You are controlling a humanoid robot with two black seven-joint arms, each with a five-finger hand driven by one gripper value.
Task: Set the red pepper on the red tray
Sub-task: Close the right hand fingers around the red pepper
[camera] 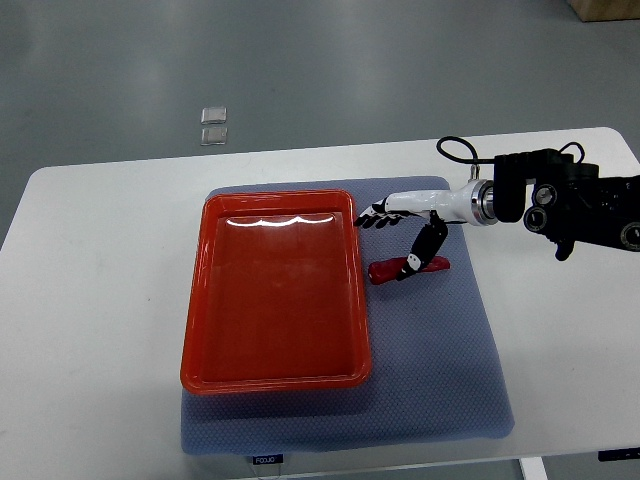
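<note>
One arm in view only: right hand entering from the right edge, positioned over the blue mat just beside the tray's right rim. Left arm out of view.

Hand state: fingers spread toward the tray, thumb angled down onto the red pepper. No closed grip visible; contact at the thumb tip apparent, full clamp not confirmed.

Pepper location: flat on the mat, lengthwise left to right, just outside the red tray, near the middle of its right rim. Tray empty.

Judged step: grasp in preparation, placement not yet done.

Hazards from here:
- Slip or roll of the pepper under single-point thumb pressure, owing to its smooth, rounded skin.
- Push of the pepper against the tray rim instead of a lift, owing to the small gap.
- Knuckle strike on the rim, with tray shift across the mat.
- Drop short of the tray if lifted off-centre.
</note>
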